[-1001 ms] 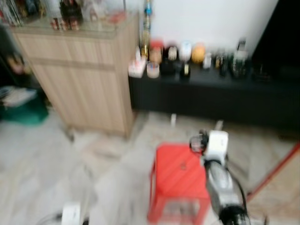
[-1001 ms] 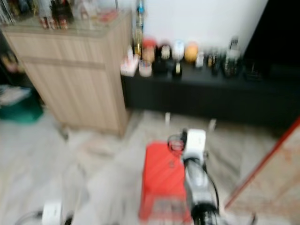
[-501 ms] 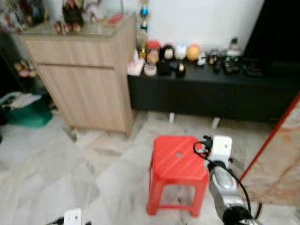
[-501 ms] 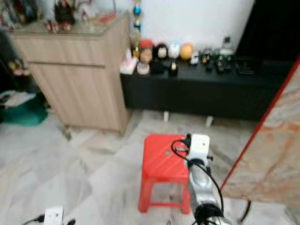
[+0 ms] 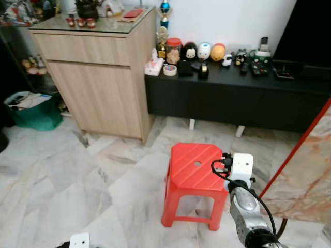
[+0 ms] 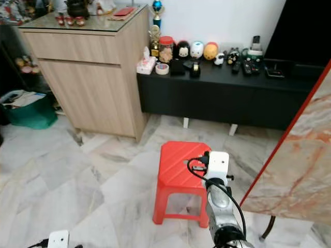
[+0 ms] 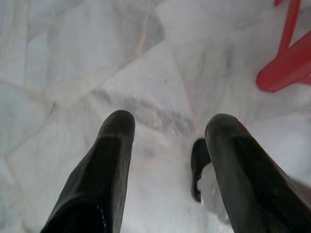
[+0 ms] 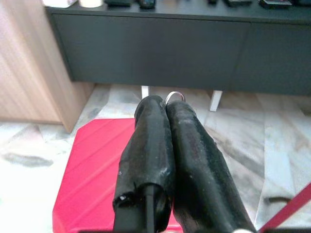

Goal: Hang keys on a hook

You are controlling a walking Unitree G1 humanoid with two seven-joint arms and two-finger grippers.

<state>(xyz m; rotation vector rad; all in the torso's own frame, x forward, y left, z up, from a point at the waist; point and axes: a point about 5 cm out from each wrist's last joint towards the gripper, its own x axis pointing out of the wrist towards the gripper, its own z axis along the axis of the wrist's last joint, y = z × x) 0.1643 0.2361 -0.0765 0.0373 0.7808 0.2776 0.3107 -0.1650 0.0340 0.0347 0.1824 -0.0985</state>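
Right gripper (image 8: 163, 109) is clenched on the key ring (image 8: 175, 95), which pokes out at its fingertips, held over the red stool (image 5: 196, 170). Left gripper (image 7: 167, 126) hangs spread apart above the marble floor (image 5: 62, 175). I'm in the carry step; no hook spotted yet, so next I need to find one. Beyond stand the wooden cabinet (image 5: 98, 77) and black TV bench (image 5: 232, 98). Compared with a second ago, the blur has cleared and the camera has tilted down.
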